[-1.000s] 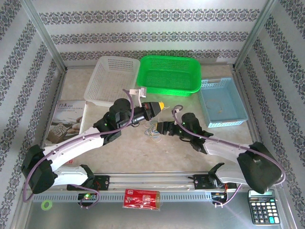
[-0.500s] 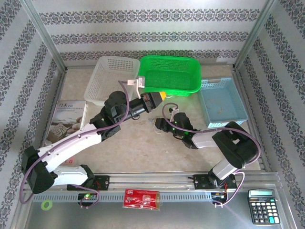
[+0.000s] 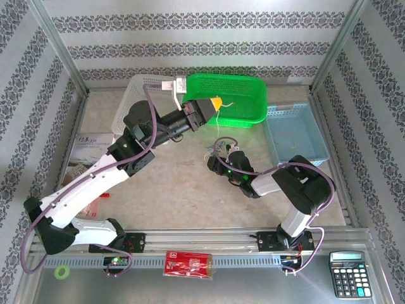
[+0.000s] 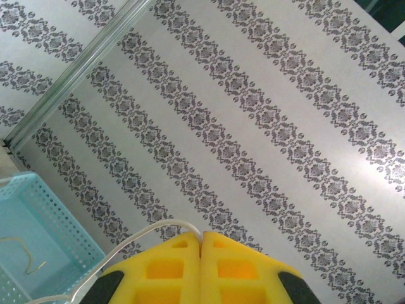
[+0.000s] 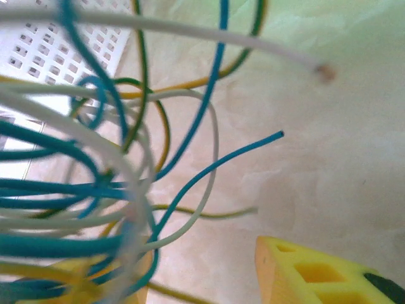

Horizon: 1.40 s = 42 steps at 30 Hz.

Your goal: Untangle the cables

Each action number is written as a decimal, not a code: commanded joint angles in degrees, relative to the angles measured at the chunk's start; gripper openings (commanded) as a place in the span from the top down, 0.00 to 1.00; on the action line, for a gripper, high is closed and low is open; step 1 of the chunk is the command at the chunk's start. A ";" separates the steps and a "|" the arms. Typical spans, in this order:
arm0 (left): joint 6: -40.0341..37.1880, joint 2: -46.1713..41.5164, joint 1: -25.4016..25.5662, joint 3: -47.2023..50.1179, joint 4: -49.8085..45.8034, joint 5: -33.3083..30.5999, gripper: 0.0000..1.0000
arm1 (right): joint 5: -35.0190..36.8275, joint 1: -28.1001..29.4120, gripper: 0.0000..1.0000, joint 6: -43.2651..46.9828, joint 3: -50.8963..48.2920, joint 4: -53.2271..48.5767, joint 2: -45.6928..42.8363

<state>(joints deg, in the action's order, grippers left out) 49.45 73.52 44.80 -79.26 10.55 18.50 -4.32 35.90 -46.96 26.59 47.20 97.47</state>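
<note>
Left hand [image 3: 214, 103] pinches one white cable [image 4: 145, 231] above the green basket [image 3: 259, 101]; the right hand [image 3: 215, 159], pads apart, should clamp the tangle [image 5: 95, 190] against the table [image 3: 183, 190] before any pull.

Left gripper [image 4: 201, 237] clamped on white cable [image 4: 130, 242] — blue basket [image 4: 63, 234] lower left

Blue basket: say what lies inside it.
One thin cream cable lies curled on the blue basket's floor. The right arm covers part of its near rim.
</note>
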 commanded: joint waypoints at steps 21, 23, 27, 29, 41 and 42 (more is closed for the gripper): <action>0.90 0.46 -3.40 8.15 4.50 1.61 1.00 | -3.14 1.49 0.27 11.50 -8.63 -16.11 -28.64; 1.29 0.49 -3.40 8.23 4.72 1.80 1.00 | -2.00 2.12 0.26 13.58 -7.76 -17.80 -30.87; 1.66 0.65 -3.40 8.05 5.00 1.93 1.00 | 0.24 3.01 0.26 17.68 -3.80 -20.41 -32.62; 1.92 0.76 -3.39 8.07 5.13 2.11 1.00 | 1.31 3.01 0.25 18.82 -1.73 -20.83 -31.51; 3.21 1.10 -3.38 6.54 5.61 2.50 1.00 | 8.90 4.07 0.47 20.03 5.71 -11.25 -12.87; 3.04 1.23 -3.40 5.39 5.01 2.53 1.00 | 9.83 4.02 0.52 19.67 5.25 -10.20 -12.03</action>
<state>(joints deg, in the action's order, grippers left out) 51.70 74.63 41.87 -71.40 13.08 19.77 0.84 39.55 -27.22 32.10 32.03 83.40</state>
